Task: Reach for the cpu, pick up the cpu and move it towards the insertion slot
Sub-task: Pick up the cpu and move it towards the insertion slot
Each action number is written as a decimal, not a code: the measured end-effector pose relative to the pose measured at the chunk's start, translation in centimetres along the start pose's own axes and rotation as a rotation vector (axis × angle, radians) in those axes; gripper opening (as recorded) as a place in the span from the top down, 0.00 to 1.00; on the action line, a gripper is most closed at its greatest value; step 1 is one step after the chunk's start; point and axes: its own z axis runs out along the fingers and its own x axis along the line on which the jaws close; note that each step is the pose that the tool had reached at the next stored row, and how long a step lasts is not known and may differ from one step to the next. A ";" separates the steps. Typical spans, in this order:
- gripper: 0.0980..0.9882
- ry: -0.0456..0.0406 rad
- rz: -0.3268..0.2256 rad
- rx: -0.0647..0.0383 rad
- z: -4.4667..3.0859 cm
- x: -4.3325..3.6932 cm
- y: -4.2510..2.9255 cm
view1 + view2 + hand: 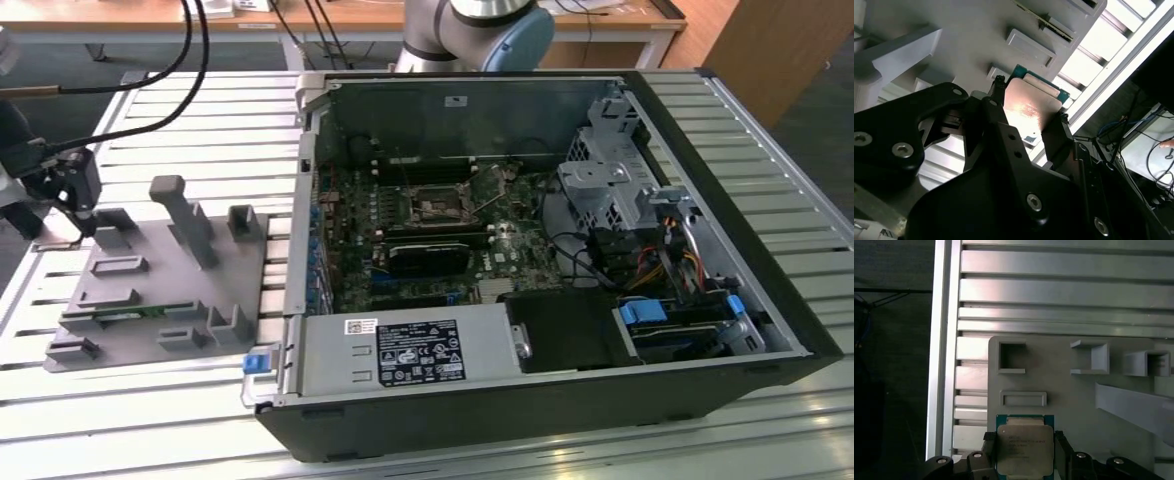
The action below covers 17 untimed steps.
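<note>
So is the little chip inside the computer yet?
No, the pincer holds the cpu over at the grey tray.

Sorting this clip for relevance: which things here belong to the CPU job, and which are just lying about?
Job: cpu, held in the claw at the grey tray; insertion slot inside the computer case.
Lying about: green memory stick on the tray; power supply.

Exterior view looks steeply down on open computer case [454, 120] and grey tray [174, 290]; both wrist views sit close over the tray, sharing the cpu [1024, 449].
</note>
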 end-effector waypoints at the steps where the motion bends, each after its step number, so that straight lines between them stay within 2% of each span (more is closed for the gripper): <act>1: 0.50 0.0000 0.000 0.000 -0.16 0.00 0.01; 17: 0.50 0.0000 0.000 0.000 -3.31 0.05 0.13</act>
